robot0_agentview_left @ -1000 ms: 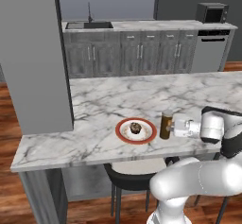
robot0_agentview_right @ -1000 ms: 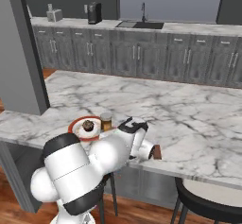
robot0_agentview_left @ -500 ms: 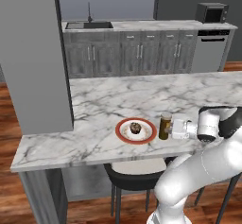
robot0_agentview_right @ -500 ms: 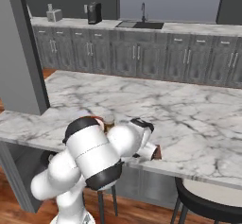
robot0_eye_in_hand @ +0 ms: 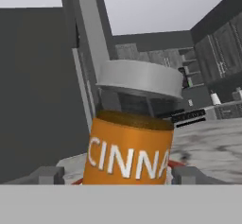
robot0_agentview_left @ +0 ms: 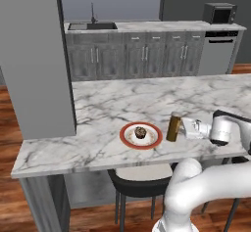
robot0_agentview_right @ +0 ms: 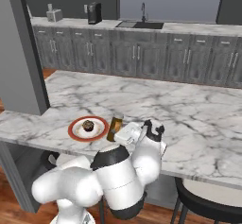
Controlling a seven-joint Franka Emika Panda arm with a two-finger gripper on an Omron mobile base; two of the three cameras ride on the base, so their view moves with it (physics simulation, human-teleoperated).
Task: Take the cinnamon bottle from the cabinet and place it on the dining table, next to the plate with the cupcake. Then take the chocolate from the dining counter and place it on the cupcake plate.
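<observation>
Left base view: veined marble dining table, perhaps glossy

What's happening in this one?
The white arm's end effector sits at the small amber-brown cinnamon bottle, which leans to one side at the white marble dining table, just right of the red-rimmed plate holding the dark cupcake. Its fingertips flank the orange label, apparently apart from it.

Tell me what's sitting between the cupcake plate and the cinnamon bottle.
Nothing: bare marble of the dining table separates the plate from the cinnamon bottle, seen in both base views.
</observation>
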